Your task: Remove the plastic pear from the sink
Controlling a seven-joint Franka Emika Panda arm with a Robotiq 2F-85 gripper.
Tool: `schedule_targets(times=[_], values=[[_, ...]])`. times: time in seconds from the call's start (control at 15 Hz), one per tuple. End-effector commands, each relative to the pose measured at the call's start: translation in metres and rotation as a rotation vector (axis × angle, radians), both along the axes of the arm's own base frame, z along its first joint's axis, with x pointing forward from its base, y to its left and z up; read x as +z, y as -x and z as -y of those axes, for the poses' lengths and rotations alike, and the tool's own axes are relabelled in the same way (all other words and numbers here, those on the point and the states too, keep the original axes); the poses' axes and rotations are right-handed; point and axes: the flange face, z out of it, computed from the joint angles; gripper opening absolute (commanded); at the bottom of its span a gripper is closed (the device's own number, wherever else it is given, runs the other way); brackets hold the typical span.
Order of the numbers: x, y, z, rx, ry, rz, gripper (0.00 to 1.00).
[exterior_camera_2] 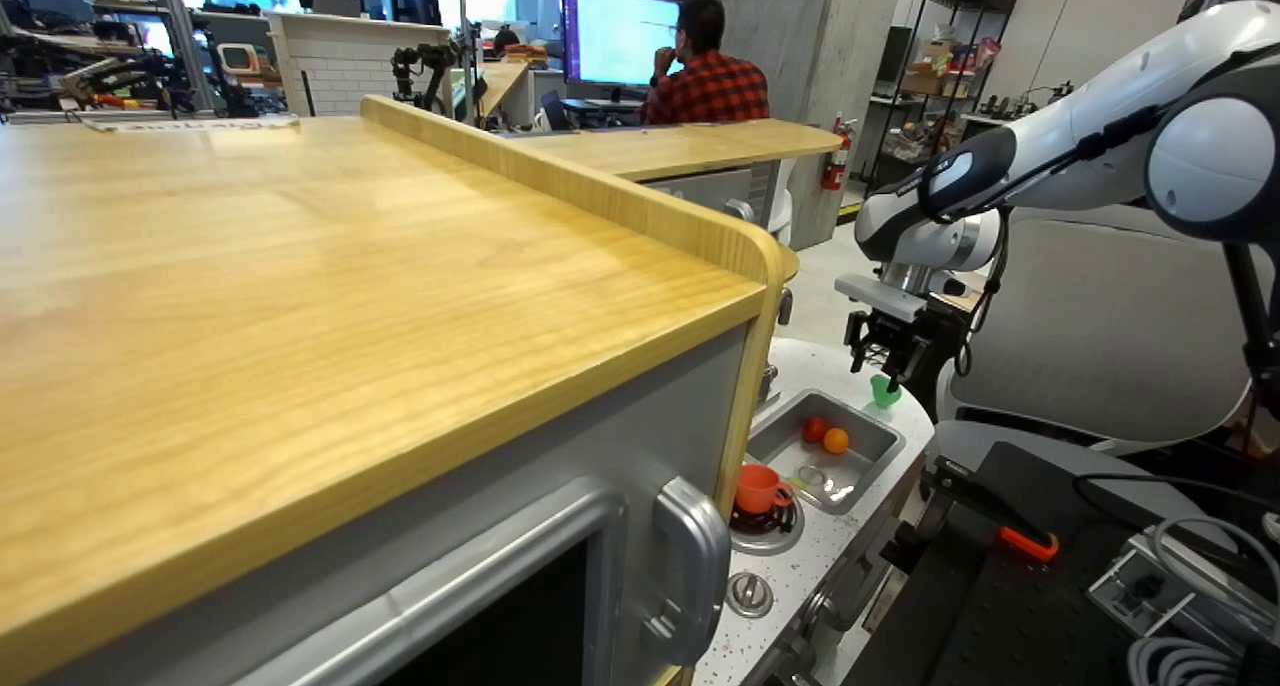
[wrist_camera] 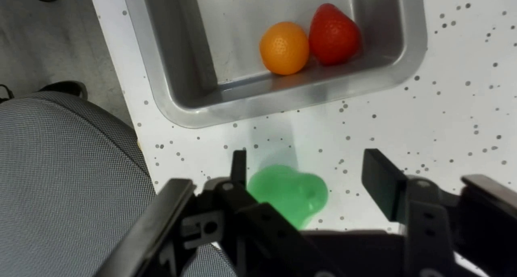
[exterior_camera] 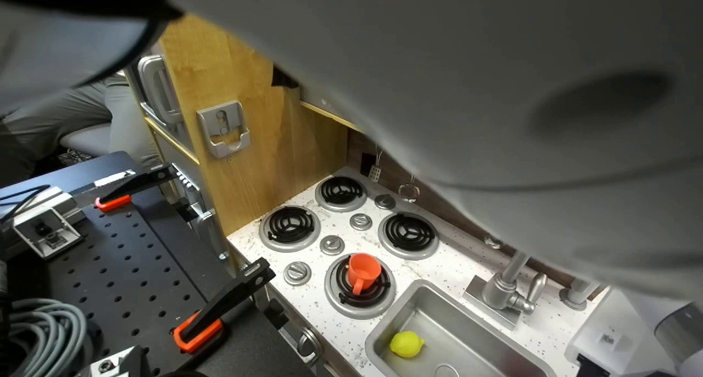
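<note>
Counter (wrist_camera: 464, 123), speckled. Pear (wrist_camera: 293, 192), wrist view: six o'clock of sink (wrist_camera: 262, 107); likely light, stiff, slippery. I'd take its broad end; my gripper (wrist_camera: 307, 170) gapes wide.

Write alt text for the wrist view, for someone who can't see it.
A green plastic pear, framed by the open gripper, shows against a speckled white counter outside the sink; whether it rests there is unclear. In the sink, an orange toy fruit sits beside a red one. A grey chair is lower left.
</note>
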Motion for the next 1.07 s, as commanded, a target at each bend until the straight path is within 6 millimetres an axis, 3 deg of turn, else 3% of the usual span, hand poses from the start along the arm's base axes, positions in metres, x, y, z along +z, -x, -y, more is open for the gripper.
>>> schedule_targets(times=[0.0,0.47,0.73,1.0], values=[[0.004,-0.005,0.0,0.008,0.018,0.013,1.0],[0.029,-0.026,-0.021,0.362,-0.011,0.007,1.0],[0.046,-0.021,-0.032,0.563,-0.079,-0.008,1.0],[0.072,-0.002,-0.036,0.764,-0.123,-0.025,1.0]])
